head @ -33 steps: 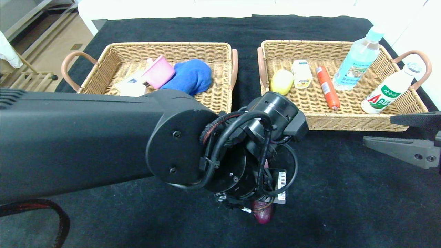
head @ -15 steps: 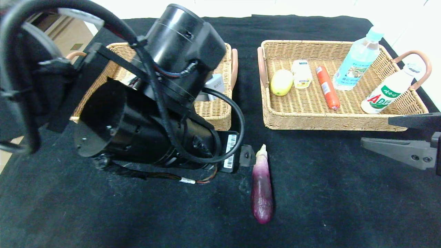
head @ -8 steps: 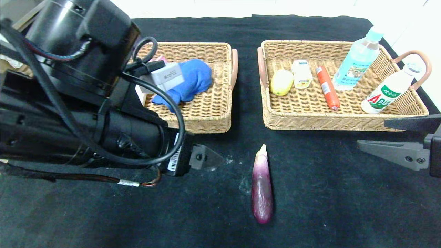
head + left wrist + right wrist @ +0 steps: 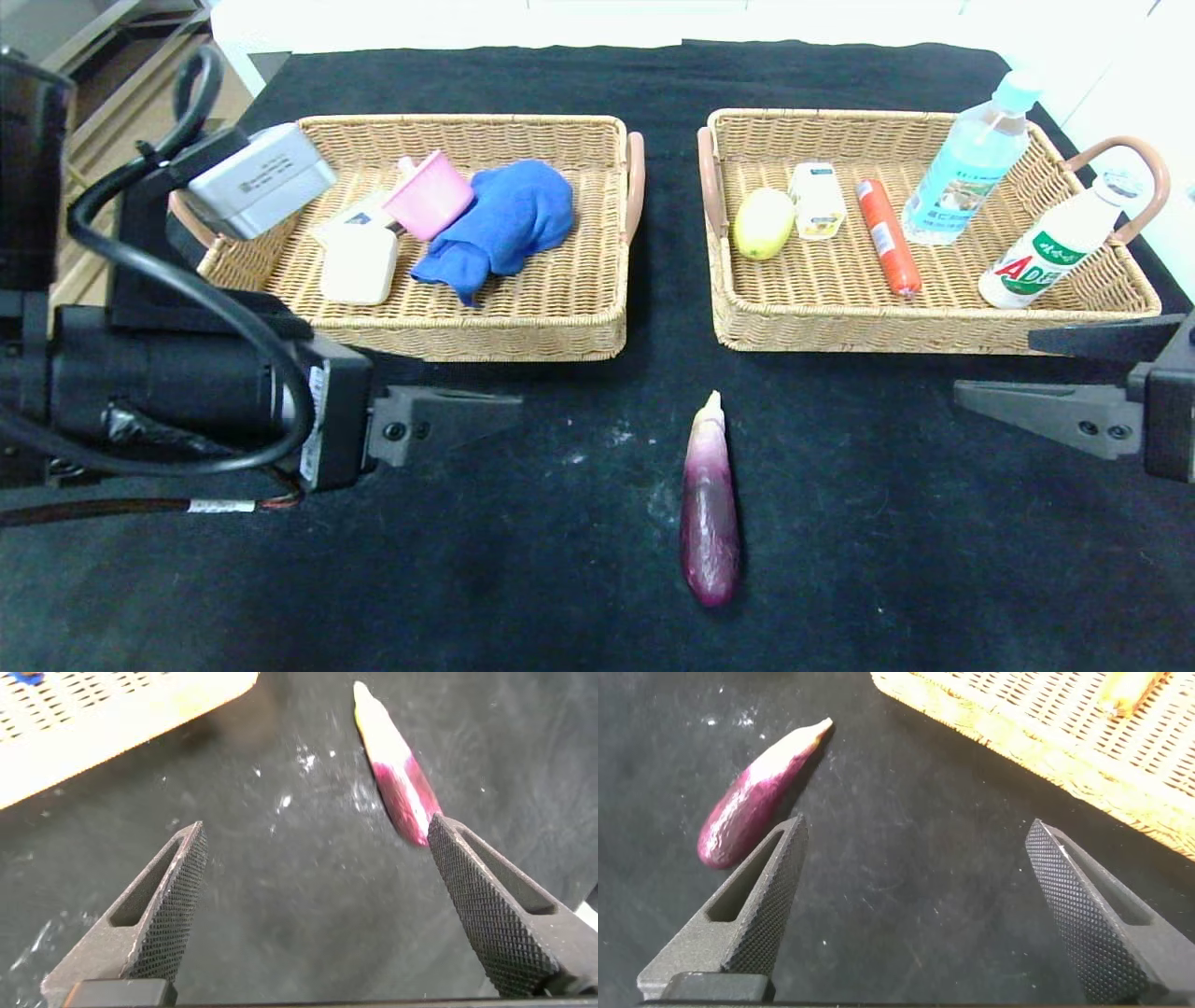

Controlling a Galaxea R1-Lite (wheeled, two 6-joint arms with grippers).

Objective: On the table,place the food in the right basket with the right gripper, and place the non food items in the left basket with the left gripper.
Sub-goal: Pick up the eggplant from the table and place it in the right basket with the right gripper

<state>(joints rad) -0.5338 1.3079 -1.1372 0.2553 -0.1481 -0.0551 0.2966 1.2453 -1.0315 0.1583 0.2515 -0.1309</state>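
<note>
Glossy purple aubergine (image 4: 709, 523) with pale tapered tip, alone on the black table (image 4: 934, 560); both grippers' jaws wide, empty.

**Bystanders in the wicker**

Upper left of centre: blue cloth (image 4: 504, 224), crumpled, touching a tipped pink cup (image 4: 431, 196) on its left. Upper right: clear water bottle (image 4: 973, 159) with blue cap, standing upright. Far upper left corner: pale flooring (image 4: 149, 131) and shelving (image 4: 75, 47).
</note>
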